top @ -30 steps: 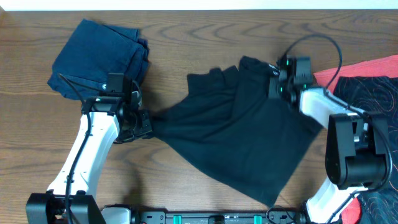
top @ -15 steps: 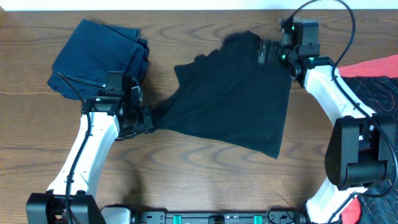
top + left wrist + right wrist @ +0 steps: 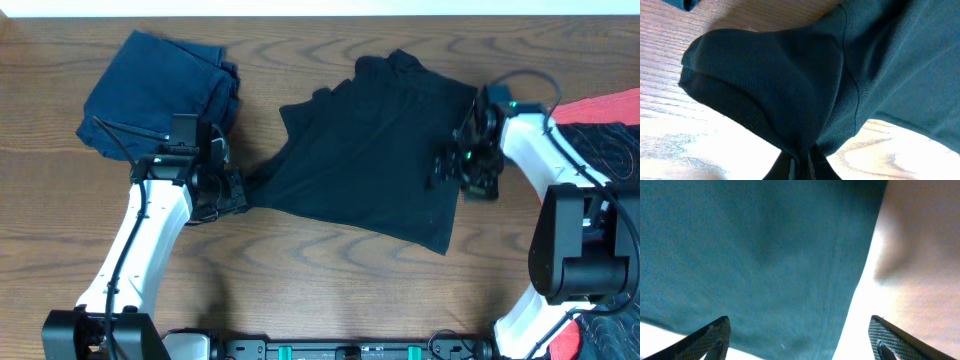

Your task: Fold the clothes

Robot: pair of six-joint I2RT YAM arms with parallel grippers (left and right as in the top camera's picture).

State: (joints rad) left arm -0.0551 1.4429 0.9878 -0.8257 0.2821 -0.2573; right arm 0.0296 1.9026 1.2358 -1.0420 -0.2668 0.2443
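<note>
The right gripper [image 3: 445, 168] has let go of the top corner of the black T-shirt [image 3: 370, 150] and swung down over its right edge, fingers spread wide and empty. A folded navy garment [image 3: 160, 90] lies far left. Beside it the left gripper [image 3: 233, 195], arm reaching forward, pinches the shirt's left corner. A red garment [image 3: 600, 105] lies far right.

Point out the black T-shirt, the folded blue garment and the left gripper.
black T-shirt [image 3: 370, 160], overhead view, middle of its spread body.
folded blue garment [image 3: 155, 95], overhead view, centre of top layer.
left gripper [image 3: 238, 194], overhead view, fingertips shut on the T-shirt's edge.
</note>
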